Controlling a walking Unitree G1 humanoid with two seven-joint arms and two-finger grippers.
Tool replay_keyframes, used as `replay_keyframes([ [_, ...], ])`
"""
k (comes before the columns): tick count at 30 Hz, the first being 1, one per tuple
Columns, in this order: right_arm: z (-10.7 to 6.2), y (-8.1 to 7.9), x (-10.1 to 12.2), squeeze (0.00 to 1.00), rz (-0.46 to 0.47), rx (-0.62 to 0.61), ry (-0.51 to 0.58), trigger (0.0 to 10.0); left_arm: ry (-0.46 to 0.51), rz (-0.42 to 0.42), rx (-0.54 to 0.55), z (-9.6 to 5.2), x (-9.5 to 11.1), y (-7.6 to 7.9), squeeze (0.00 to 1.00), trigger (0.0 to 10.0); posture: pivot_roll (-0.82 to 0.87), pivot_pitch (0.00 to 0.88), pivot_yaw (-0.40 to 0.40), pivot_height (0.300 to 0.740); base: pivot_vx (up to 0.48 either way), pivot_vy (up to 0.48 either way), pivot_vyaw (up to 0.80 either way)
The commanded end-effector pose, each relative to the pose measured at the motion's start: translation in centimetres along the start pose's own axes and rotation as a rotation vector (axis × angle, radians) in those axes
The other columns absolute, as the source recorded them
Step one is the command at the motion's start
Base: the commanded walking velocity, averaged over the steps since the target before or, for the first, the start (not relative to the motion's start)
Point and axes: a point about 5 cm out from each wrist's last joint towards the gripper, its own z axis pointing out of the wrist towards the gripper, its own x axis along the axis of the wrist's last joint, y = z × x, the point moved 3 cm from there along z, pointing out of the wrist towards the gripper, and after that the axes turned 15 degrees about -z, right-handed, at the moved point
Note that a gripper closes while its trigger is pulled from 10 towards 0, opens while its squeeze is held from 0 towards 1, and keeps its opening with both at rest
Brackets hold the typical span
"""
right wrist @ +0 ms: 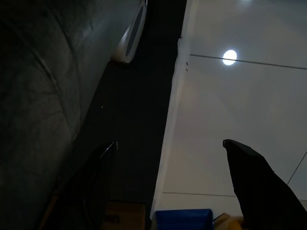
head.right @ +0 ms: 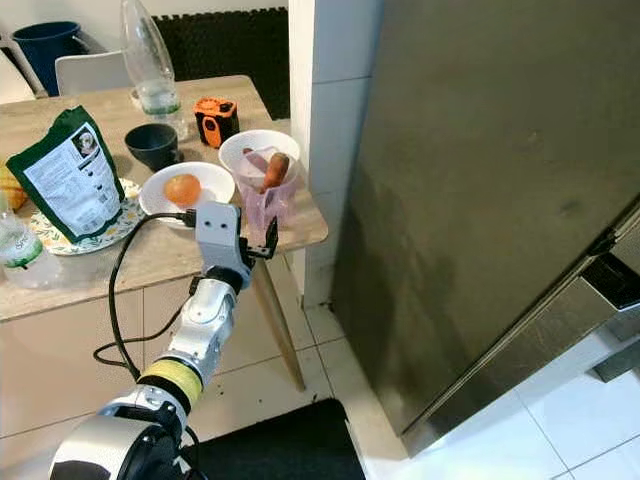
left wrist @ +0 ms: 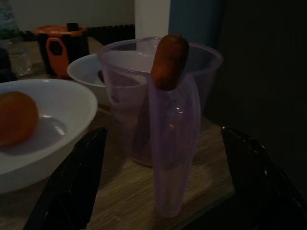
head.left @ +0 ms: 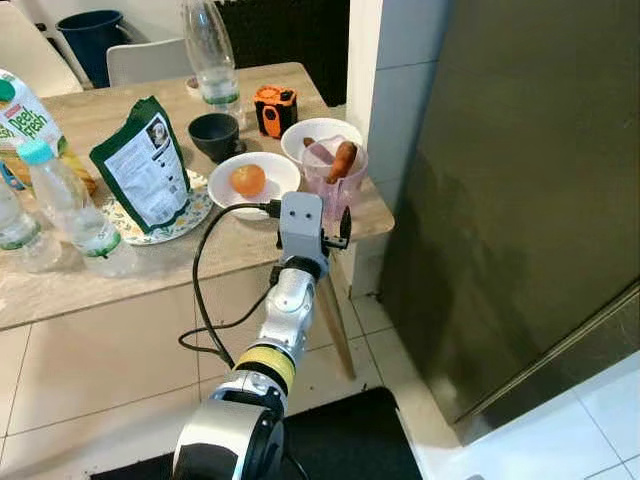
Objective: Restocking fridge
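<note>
At the desk's [head.left: 60, 290] near corner, left claw [left wrist: 163, 182] reaching forward, fingers spread wide either side of one clear purple cup [left wrist: 163, 105] holding a carrot [left wrist: 169, 60], not touching it. Beside the cup, two white bowls: one [head.left: 255, 180] with an orange [head.left: 247, 179], one [head.left: 322, 133] behind. Right claw [right wrist: 168, 177] hanging idle, fingers apart.

A home kitchen or dining corner. A wooden table [head.left: 300, 240] stands beside a tall steel fridge [head.left: 520, 200] on a pale tiled floor [head.left: 90, 360]. On the table are bowls [head.left: 255, 180], water bottles [head.left: 70, 210], a food bag [head.left: 145, 165] and a juice carton [head.left: 25, 115]; behind the table is a chair [head.left: 150, 60].
</note>
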Motion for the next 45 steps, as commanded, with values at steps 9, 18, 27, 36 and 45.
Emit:
replay_keyframes([
  [9,0.1,-1.8,-0.1,0.00,-0.015,0.054,0.006,10.0,0.008,0.005,-0.042,0.7,0.3,1.4,0.00,10.0,-0.09,0.206,0.024,0.740,0.000,0.000,0.00],
  [18,0.1,-2.3,0.1,0.00,-0.010,0.063,0.014,10.0,0.032,-0.039,-0.134,1.0,0.9,3.7,0.00,10.0,-0.09,0.216,0.027,0.740,0.000,0.000,0.00],
  [27,0.1,-2.3,0.0,0.00,-0.016,0.067,0.011,10.0,0.063,-0.031,-0.102,1.5,1.7,3.5,0.00,10.0,-0.10,0.224,0.024,0.740,0.000,0.000,0.00],
  [36,0.1,-2.3,-0.4,0.00,-0.019,0.064,0.006,10.0,0.063,-0.032,-0.097,1.6,1.8,3.5,0.00,10.0,-0.10,0.223,0.030,0.740,0.000,0.000,0.00],
  [45,0.1,-2.5,-0.3,0.00,-0.014,0.068,0.010,10.0,0.062,-0.029,-0.087,1.8,1.9,3.4,0.00,0.0,-0.10,0.224,0.035,0.740,0.000,0.000,0.00],
])
